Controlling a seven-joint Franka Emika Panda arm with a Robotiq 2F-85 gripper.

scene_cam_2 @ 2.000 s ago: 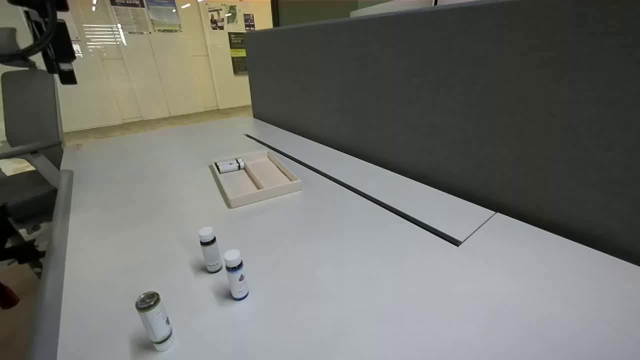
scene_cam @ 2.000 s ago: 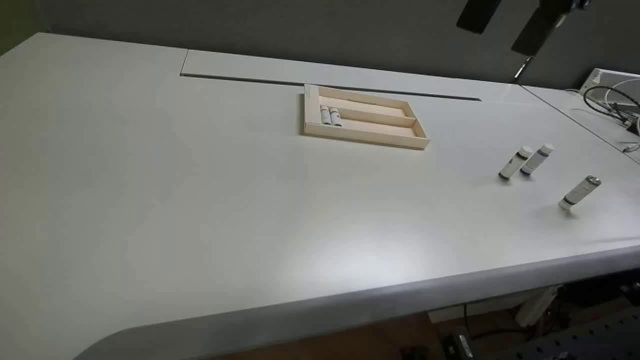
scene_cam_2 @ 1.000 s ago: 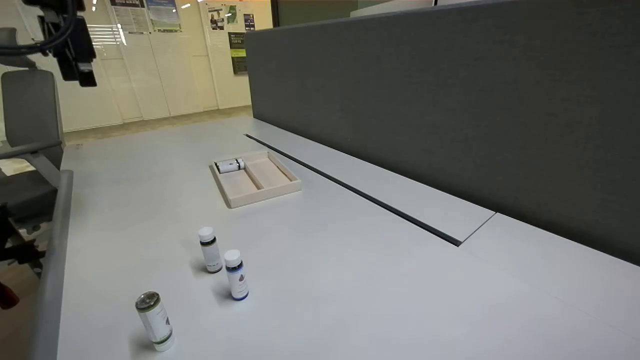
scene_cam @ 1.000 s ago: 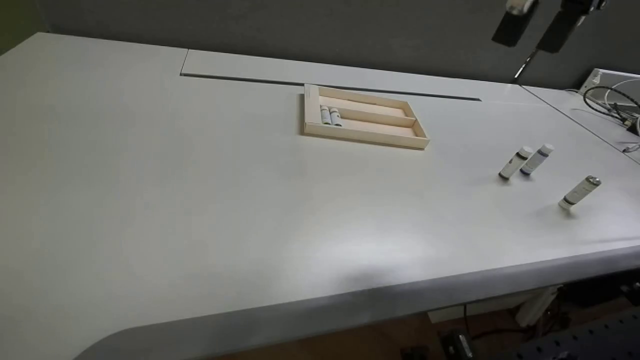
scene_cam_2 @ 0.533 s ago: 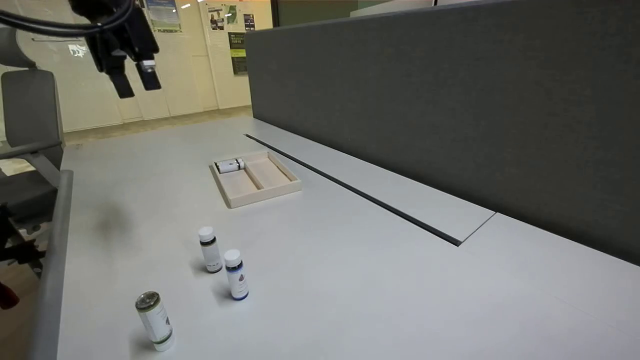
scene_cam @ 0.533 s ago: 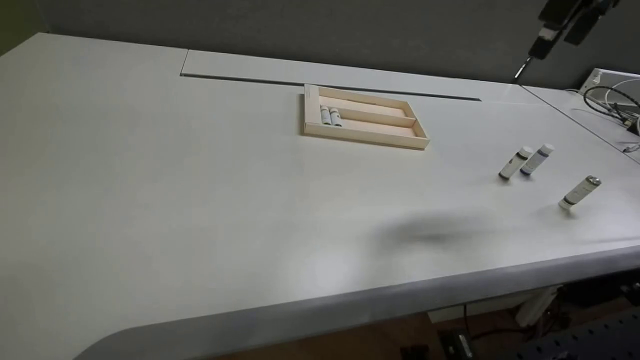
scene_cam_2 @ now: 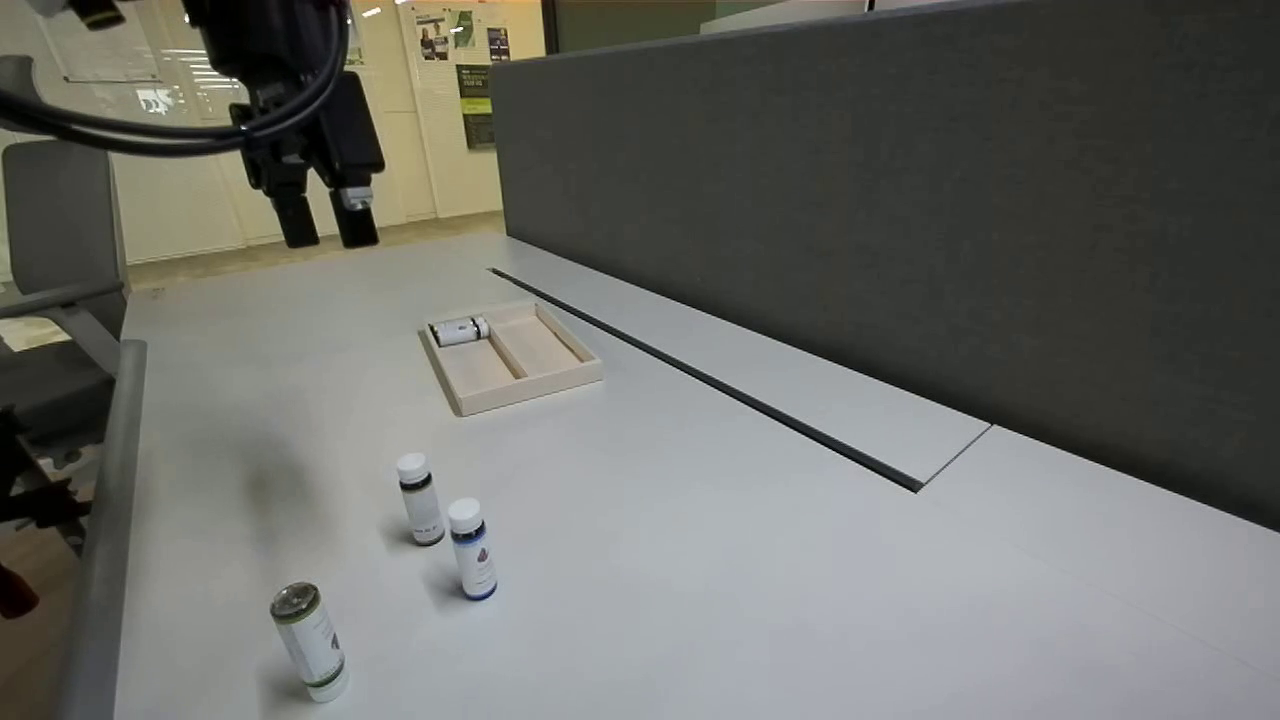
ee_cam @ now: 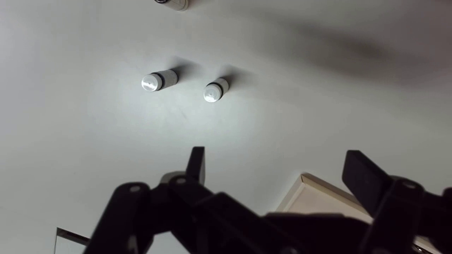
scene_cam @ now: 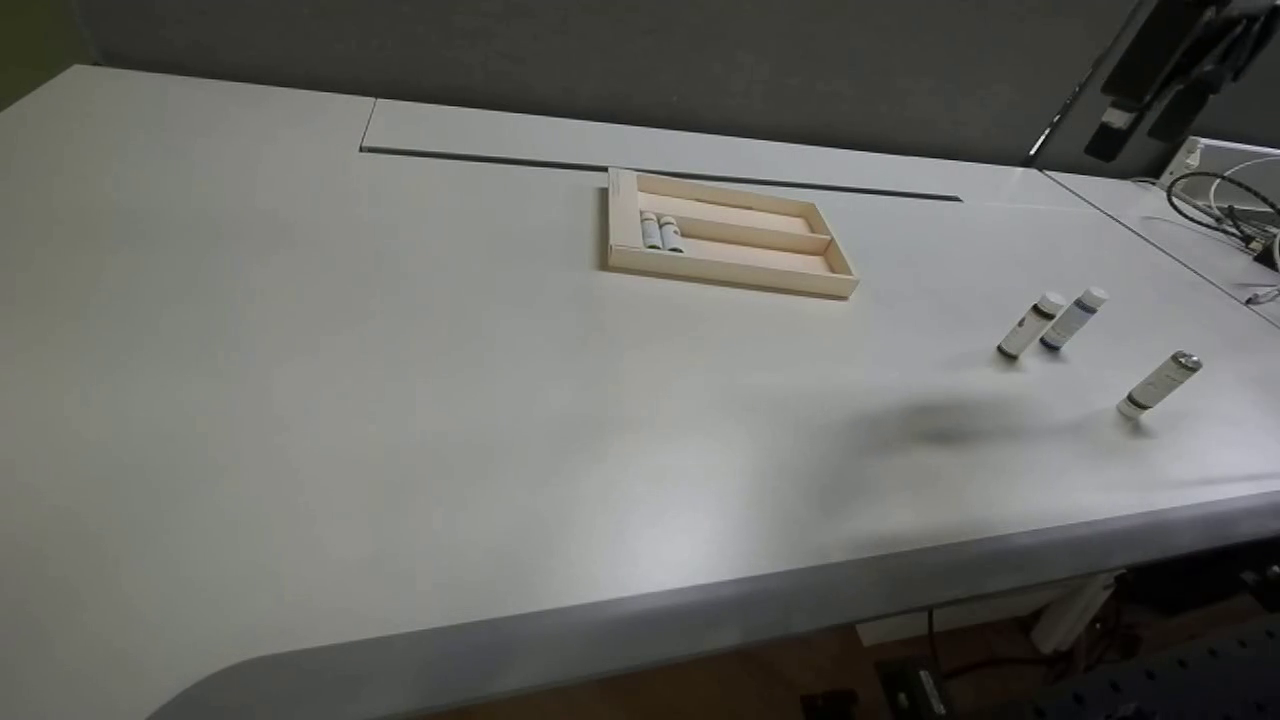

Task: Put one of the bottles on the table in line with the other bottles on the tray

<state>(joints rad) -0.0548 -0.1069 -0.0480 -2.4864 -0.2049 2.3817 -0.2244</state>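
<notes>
Three white-labelled bottles stand on the table. A dark-banded bottle [scene_cam: 1030, 328] [scene_cam_2: 421, 502] [ee_cam: 220, 86] and a blue-banded bottle [scene_cam: 1074, 320] [scene_cam_2: 473, 550] [ee_cam: 166, 79] stand close together, white caps up. A third bottle [scene_cam: 1158, 386] [scene_cam_2: 309, 640] stands cap down; it is cut off in the wrist view [ee_cam: 173, 2]. The wooden tray [scene_cam: 735, 275] [scene_cam_2: 530, 388] [ee_cam: 328, 190] has two compartments. Two bottles lie side by side at one end of its front compartment [scene_cam: 651, 230] [scene_cam: 673, 236]. My gripper [scene_cam: 1135, 145] [scene_cam_2: 330, 240] [ee_cam: 275, 151] is open and empty, high above the table.
A dark partition [scene_cam: 500, 70] [scene_cam_2: 850, 200] runs along the table's back. Cables and a device [scene_cam: 1225, 205] lie at the back right in an exterior view. A grey chair [scene_cam_2: 60, 230] stands beyond the table's front edge [scene_cam_2: 100, 500].
My gripper has moved right in both exterior views and lately lower, and has turned so both fingers show apart. Its shadow has moved across the table. Bottles and tray have not moved.
</notes>
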